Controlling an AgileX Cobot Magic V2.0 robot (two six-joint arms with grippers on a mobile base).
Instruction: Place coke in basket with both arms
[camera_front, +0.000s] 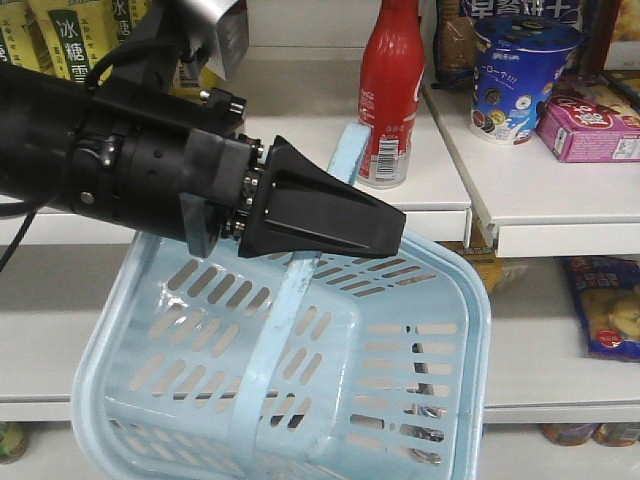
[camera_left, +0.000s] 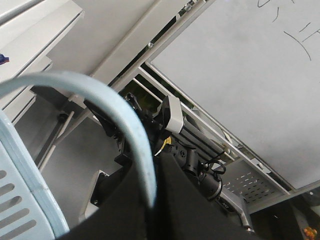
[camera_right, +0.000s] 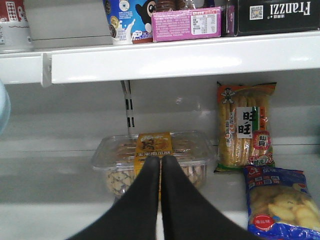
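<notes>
Squeezed shut on the flat handle (camera_front: 283, 320) of the light blue basket (camera_front: 100, 345), at the left: the black left tool (camera_front: 392, 226). Seen from the left wrist too, with that handle curving right in between the jaws. Holding the basket up and tipped, open side out, in front of the shelves. Nothing inside it yet.

Further right, standing up straight near the front edge of the upper shelf (camera_front: 440, 175): the coke (camera_front: 392, 80), mostly red, just behind the top of the handle. Not touched by any tool. To its right on the same shelf, a blue cup (camera_front: 522, 85) and a pink box (camera_front: 592, 132).

Over on the right side, the right tool (camera_right: 160, 162), pinched shut on nothing, aimed low at a clear snack box (camera_right: 192, 150) on the lower shelf (camera_right: 60, 200).

Only the basket part done so far. Left to do, most likely: lift the right tool, open it, grab the coke, put it down in the basket.
</notes>
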